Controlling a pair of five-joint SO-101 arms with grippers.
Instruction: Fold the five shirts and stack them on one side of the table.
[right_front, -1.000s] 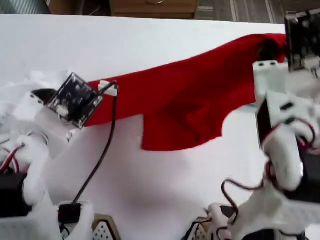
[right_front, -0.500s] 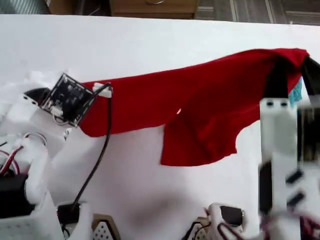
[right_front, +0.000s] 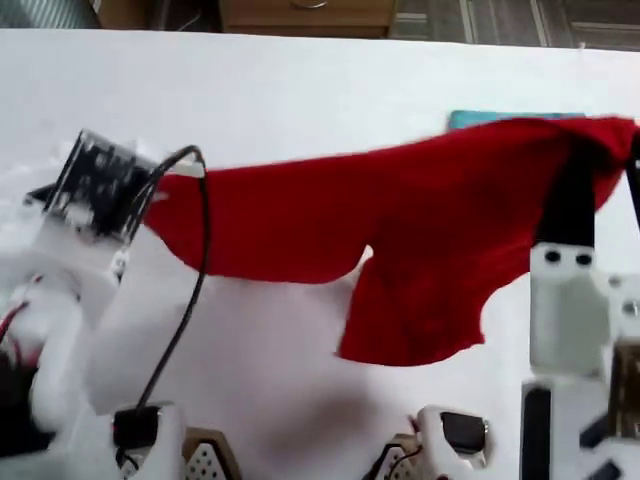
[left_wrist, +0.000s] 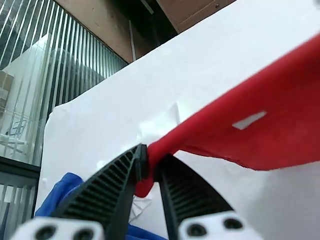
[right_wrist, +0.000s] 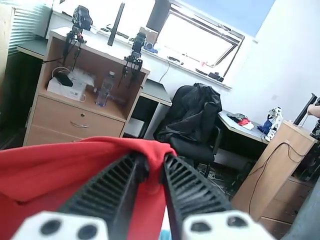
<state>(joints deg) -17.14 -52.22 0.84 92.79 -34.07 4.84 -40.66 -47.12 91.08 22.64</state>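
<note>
High view shows you the red shirt strung in the air between both arms, with a loose flap hanging toward the white surface. Your left claw is clenched on one end of the fabric, and your right claw pinches the other end, cloth bunched over its tips.

To do this step well, I judge you should hold both ends level and taut. Then lower the shirt so the flap lands flat, clear of the teal item behind it and the black cable by the left arm.

A blue cloth lies below the left claw. Beyond the surface stand a wooden desk, an office chair draped with a black jacket, and a window.
</note>
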